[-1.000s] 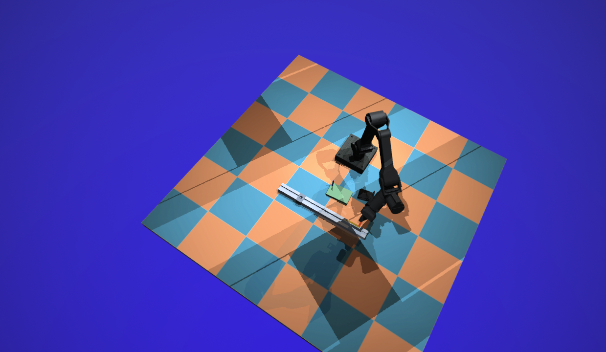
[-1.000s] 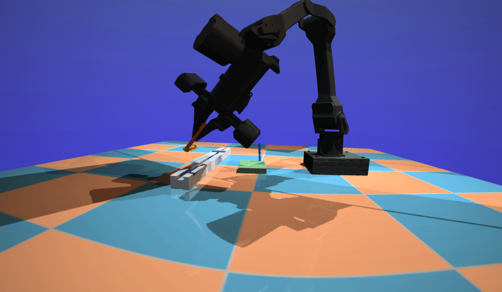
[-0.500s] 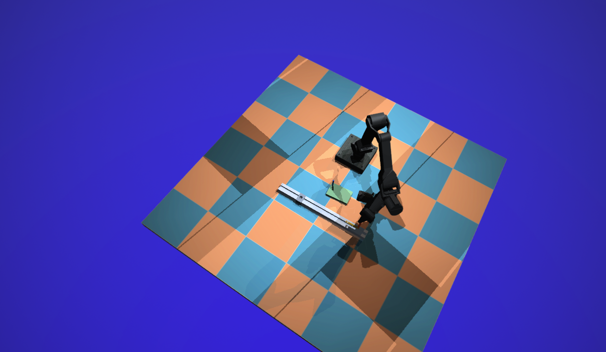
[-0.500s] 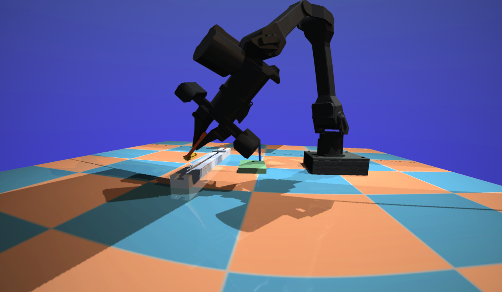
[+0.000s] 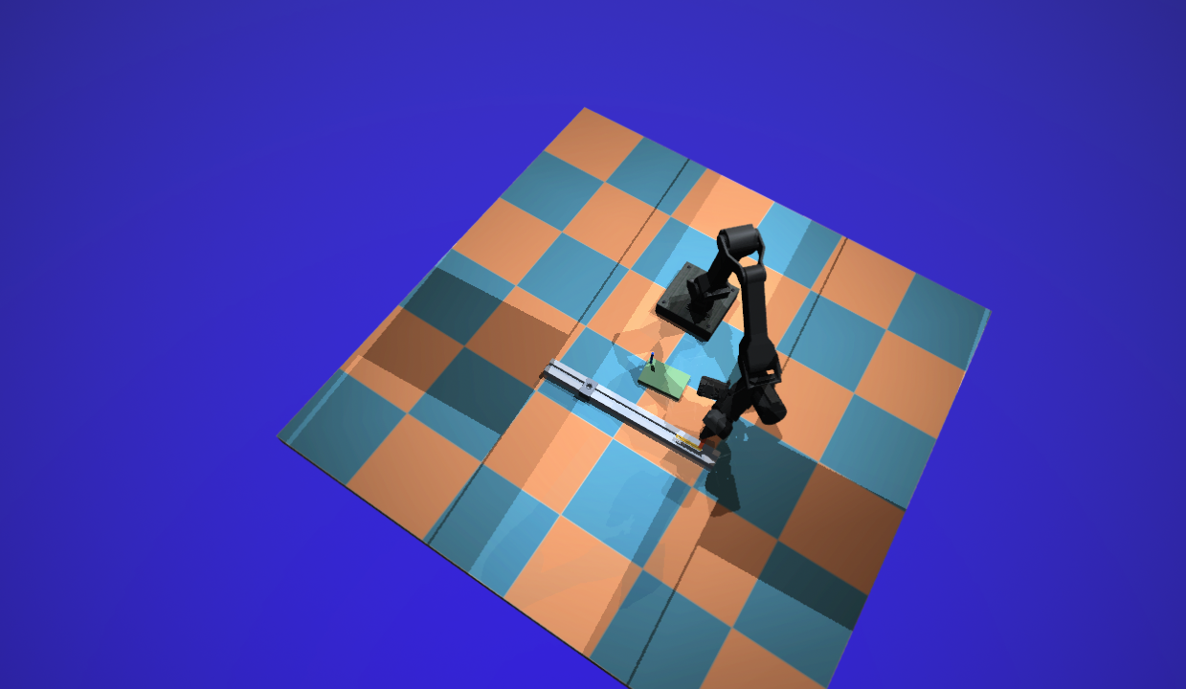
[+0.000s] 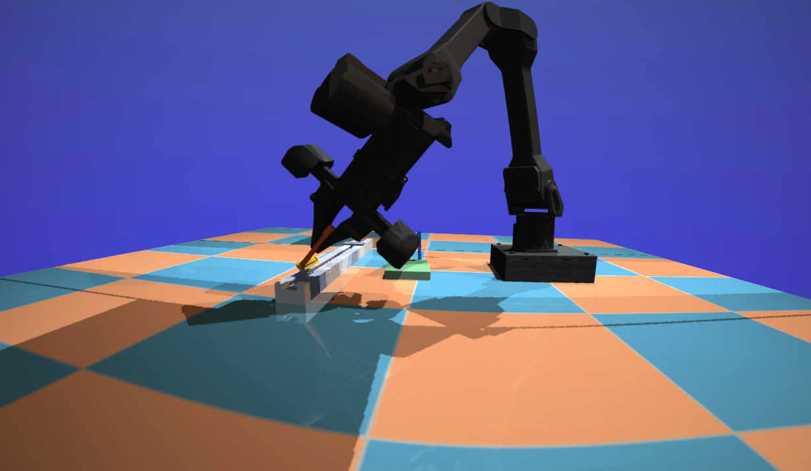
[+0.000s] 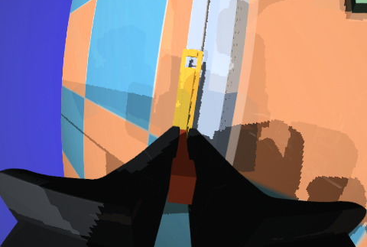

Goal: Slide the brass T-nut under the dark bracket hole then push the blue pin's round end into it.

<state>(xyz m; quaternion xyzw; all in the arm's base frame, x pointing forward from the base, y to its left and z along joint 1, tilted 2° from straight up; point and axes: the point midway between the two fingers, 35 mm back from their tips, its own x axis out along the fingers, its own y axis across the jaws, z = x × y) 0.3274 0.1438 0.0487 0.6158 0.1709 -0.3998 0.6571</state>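
Gripping the orange handle (image 6: 319, 246) (image 7: 182, 190), the gripper (image 5: 707, 436) (image 6: 321, 246) (image 7: 183, 134) holds the brass T-nut (image 5: 688, 442) (image 6: 307, 262) (image 7: 187, 86) tilted at the top of the aluminum rail (image 5: 631, 412) (image 6: 343, 260) (image 7: 215, 86), near the end away from the dark bracket (image 5: 587, 387) (image 6: 357, 242). Contact and seating cannot be told. Misjudged tilt or sideways offset could jam the nut on a slot lip; pressing then could twist the handle between the fingertips, and sliding early could drag the nut out.
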